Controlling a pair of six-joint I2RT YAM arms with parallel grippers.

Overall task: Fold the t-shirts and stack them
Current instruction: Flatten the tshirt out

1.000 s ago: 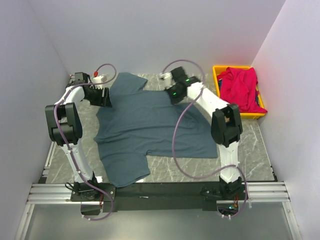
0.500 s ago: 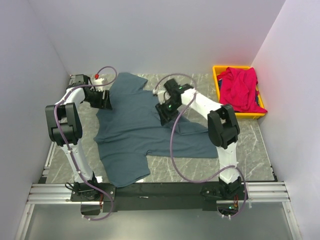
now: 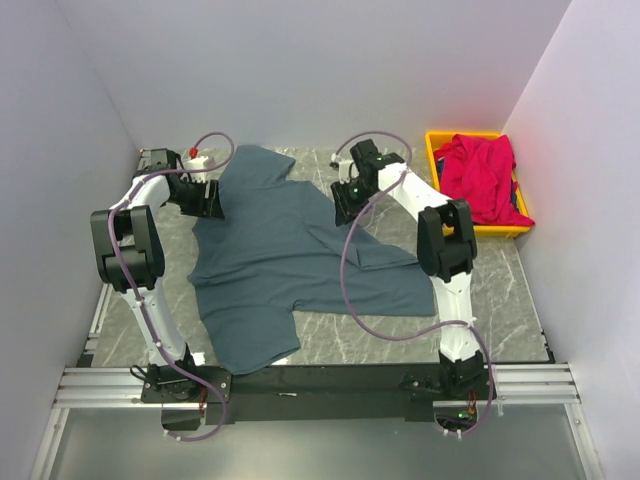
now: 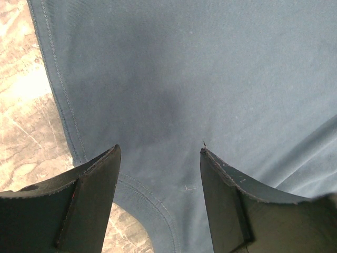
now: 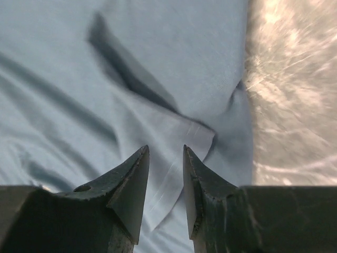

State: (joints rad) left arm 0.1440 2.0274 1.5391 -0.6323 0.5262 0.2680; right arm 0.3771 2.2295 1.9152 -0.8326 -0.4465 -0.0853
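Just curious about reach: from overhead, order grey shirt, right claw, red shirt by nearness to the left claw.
1. Grey shirt, directly beneath the left claw.
2. Right claw, mid-table.
3. Red shirt, in the far-right bin.

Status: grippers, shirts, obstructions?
Left gripper open over dark blue-grey cloth t-shirt. Right gripper jaws narrowly apart, empty. Red cloth t-shirt in yellow plastic bin.

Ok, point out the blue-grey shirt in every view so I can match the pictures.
Top external: the blue-grey shirt lies spread across the middle of the picture.
Left wrist: the shirt fills most of the frame, its stitched edge at the left.
Right wrist: the shirt covers the left and centre, with a folded flap.
Shared landmark: the marble table, bare beside the shirt's edge in all three.
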